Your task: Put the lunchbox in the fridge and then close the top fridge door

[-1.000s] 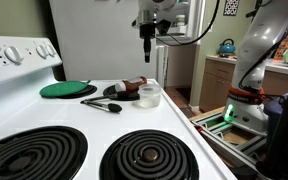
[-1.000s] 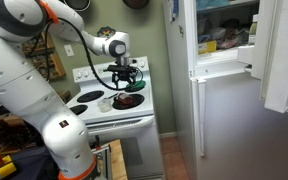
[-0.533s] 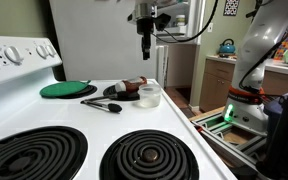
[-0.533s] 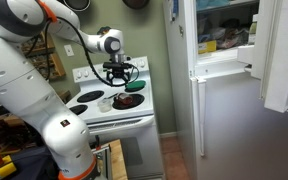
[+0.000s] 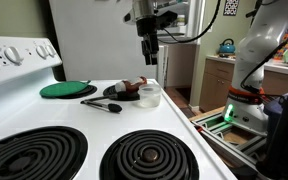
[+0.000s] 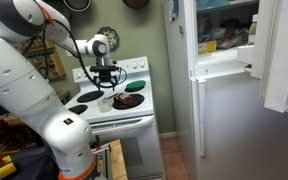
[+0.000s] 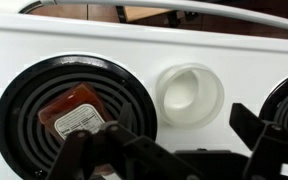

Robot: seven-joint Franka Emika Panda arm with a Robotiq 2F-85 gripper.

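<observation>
1. White label on the red packet [image 7: 77, 120] below the claw [image 5: 149, 56]; its print is too small to read.
2. White stove [image 5: 94, 125] under the claw bears the lunchbox [image 5: 150, 96], just beside a dark plate [image 5: 124, 92]; the fridge [image 6: 229, 120] stands close by, with the top fridge door [image 6: 282, 55] open.
3. Arm [image 6: 24, 60] points the claw downward, fingers spread, gripping nothing.

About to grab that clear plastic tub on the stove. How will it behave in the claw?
The lunchbox looks thin-walled and translucent, so it probably flexes if squeezed hard. Nothing shows inside it, so it is likely light and may skid on the smooth white stove top when nudged. Being low and wide, it seems unlikely to tip.
</observation>
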